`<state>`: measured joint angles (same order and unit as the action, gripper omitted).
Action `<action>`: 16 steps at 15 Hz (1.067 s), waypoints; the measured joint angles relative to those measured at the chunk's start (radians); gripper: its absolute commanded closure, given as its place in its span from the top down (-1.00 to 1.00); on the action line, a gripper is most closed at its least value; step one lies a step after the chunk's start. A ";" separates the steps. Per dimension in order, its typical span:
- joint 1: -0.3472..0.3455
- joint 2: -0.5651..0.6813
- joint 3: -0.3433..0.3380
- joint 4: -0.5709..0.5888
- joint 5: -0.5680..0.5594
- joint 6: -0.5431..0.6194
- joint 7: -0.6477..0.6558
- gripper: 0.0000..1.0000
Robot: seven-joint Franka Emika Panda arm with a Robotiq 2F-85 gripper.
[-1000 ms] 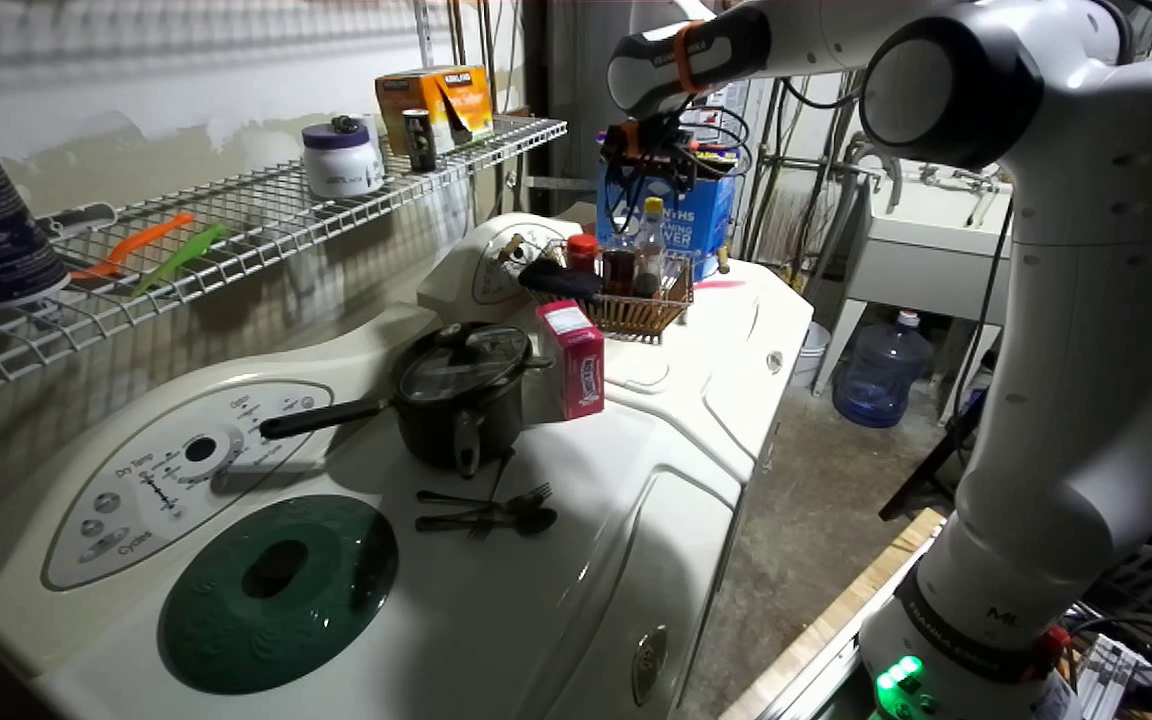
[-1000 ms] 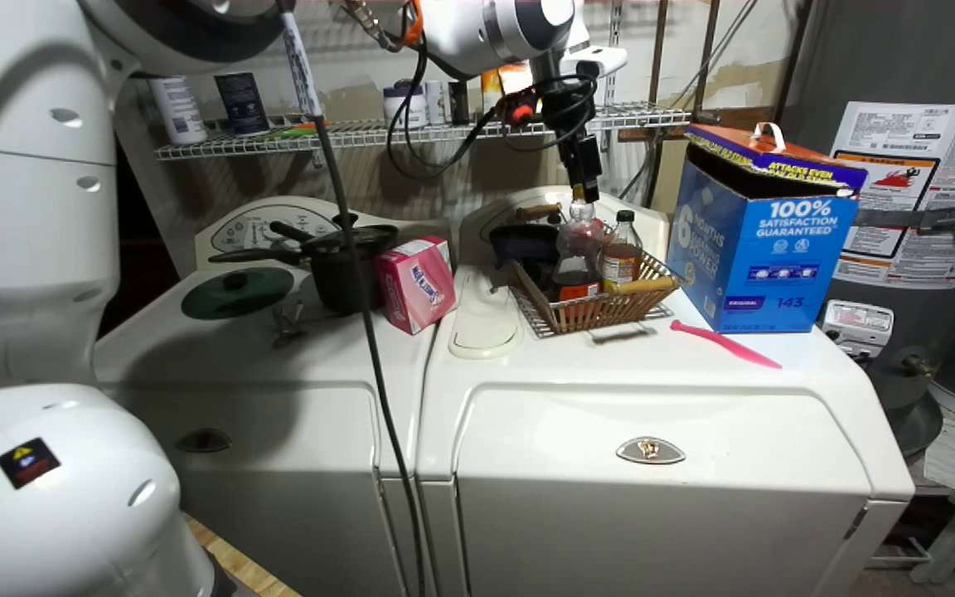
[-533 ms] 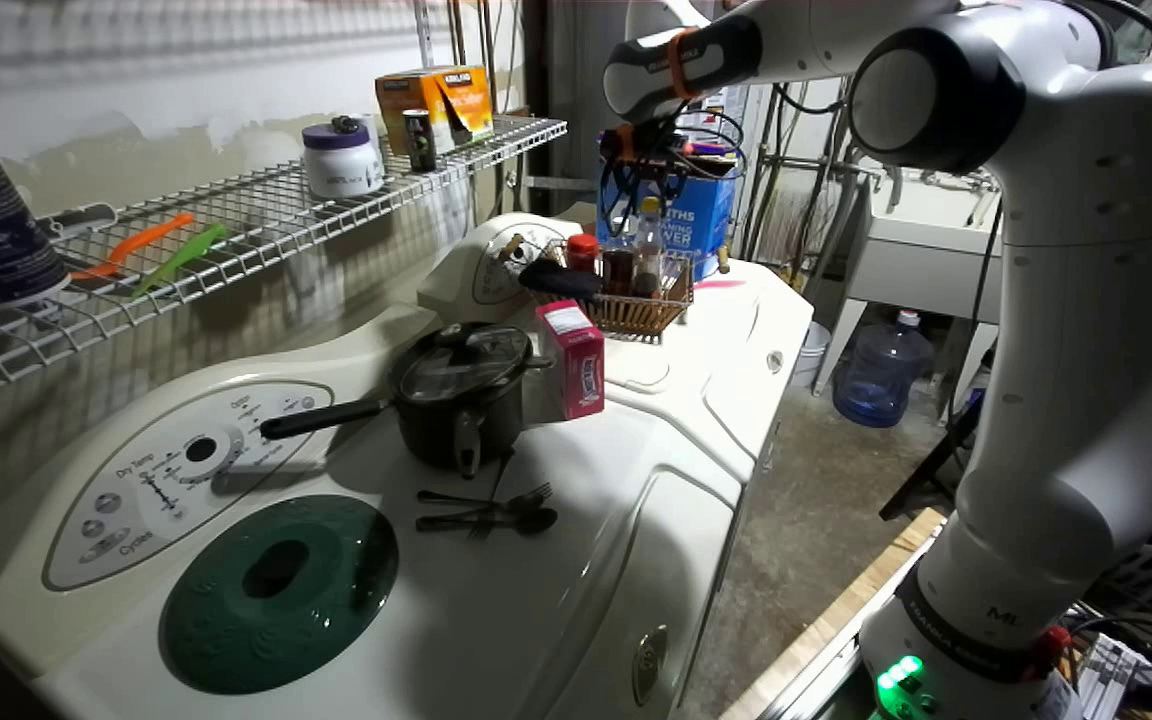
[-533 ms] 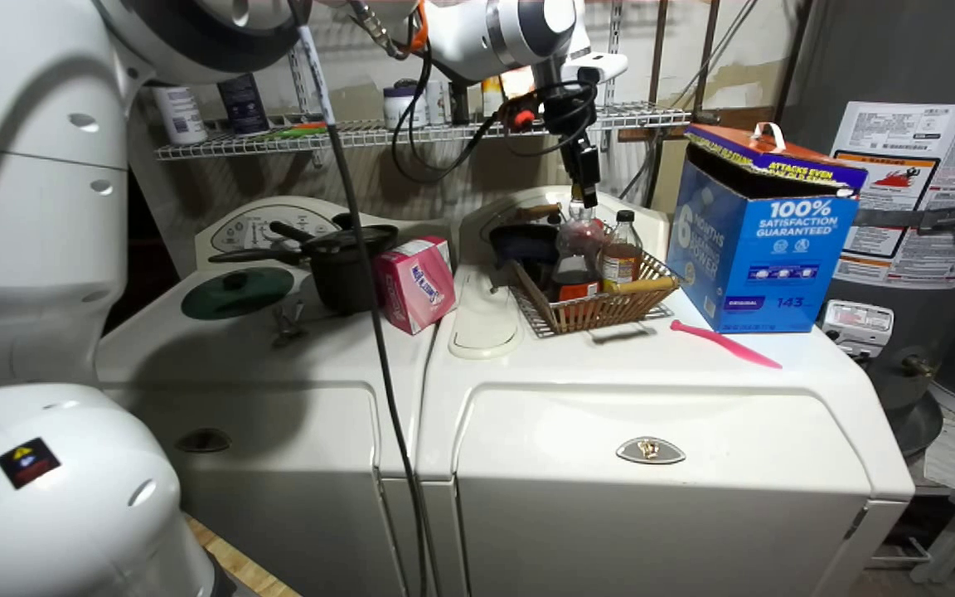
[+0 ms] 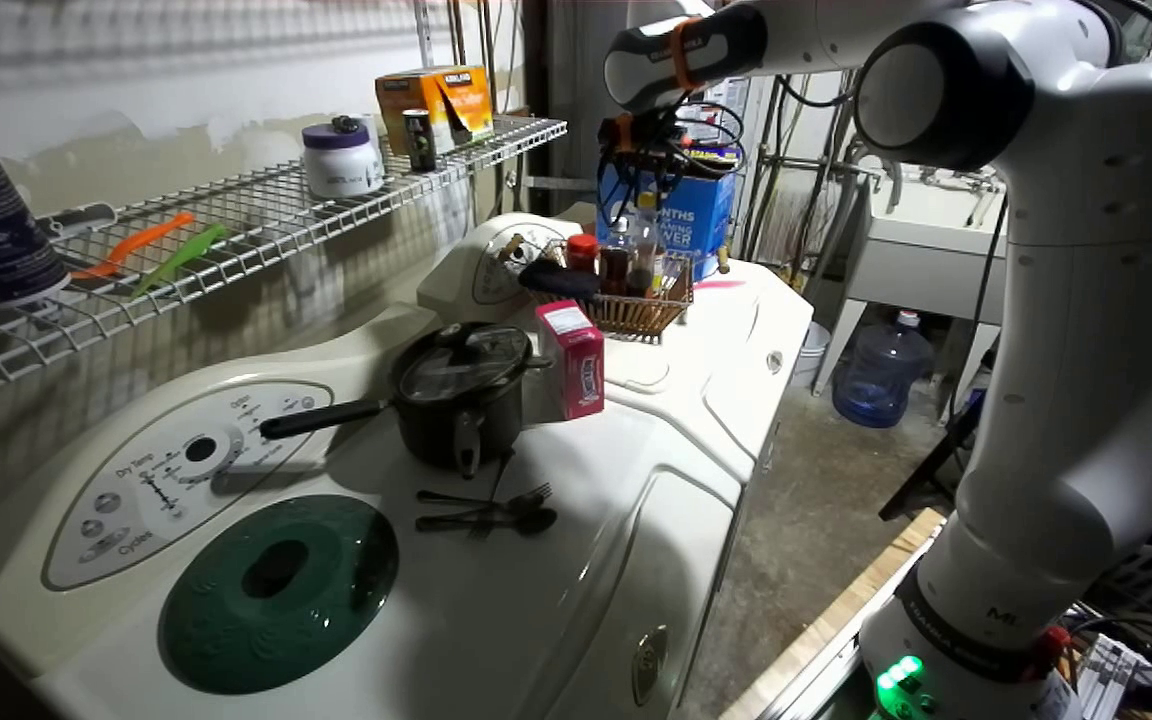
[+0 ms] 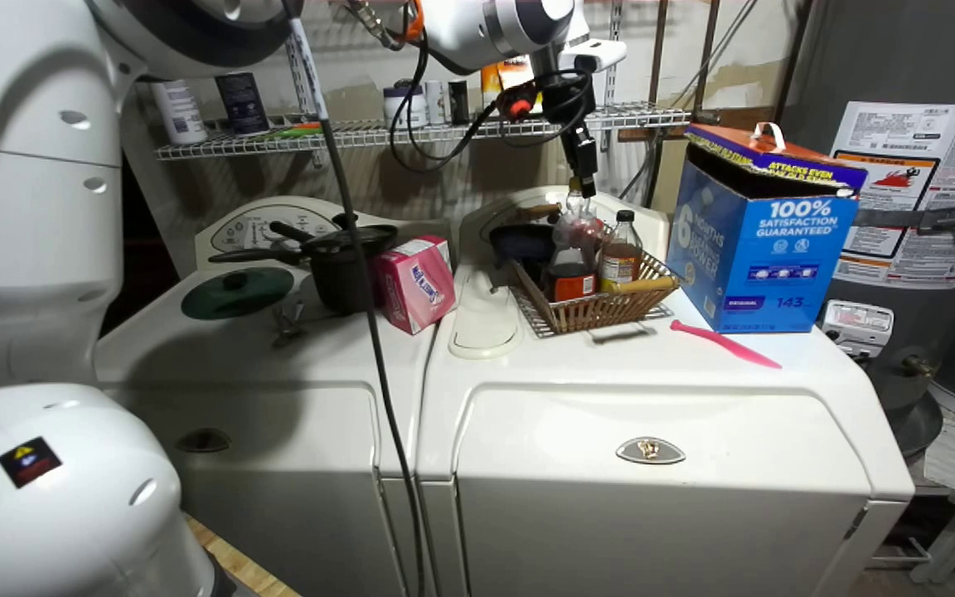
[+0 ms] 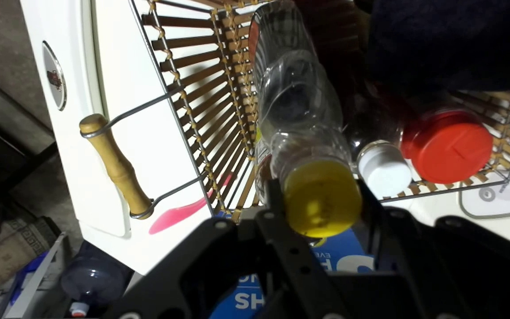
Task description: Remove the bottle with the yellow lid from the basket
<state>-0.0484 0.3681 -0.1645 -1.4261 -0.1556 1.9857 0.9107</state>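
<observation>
Gripper (image 7: 320,190) is pinching the yellow-lidded bottle (image 7: 299,97) right up at the cap, clear enough in the wrist view. The bottle's pretty much upright, with dark stuff near the bottom behind an orange-red label, and its lower part is down inside the basket (image 6: 602,315); can't tell if the base is touching the basket floor. Also in there: a black-capped bottle (image 6: 622,257) just beside it, a white-capped bottle (image 7: 385,170), a red-capped container (image 7: 454,146), plus some dark thing (image 7: 450,44) I can't make out. All that sits on a white machine (image 6: 569,361). Big blue box (image 6: 763,265) and a pink tool (image 6: 726,344) are near the basket, and a pink carton (image 6: 415,286) stands between the basket and a black pot (image 6: 332,274). Beyond the pot there's a green lid (image 6: 237,303) lying flat.
</observation>
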 measured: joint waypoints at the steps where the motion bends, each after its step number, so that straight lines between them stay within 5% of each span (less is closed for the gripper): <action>1: 0.000 -0.010 0.000 0.000 0.002 0.000 0.008 -0.70; 14: -0.007 -0.146 0.000 0.155 0.118 -0.003 0.134 -0.70; 15: -0.007 -0.145 0.000 0.167 0.122 0.023 0.134 -0.20; 16: -0.008 -0.141 0.000 0.181 0.130 0.038 0.134 -0.20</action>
<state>-0.0565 0.2267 -0.1648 -1.2454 -0.0251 2.0232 1.0446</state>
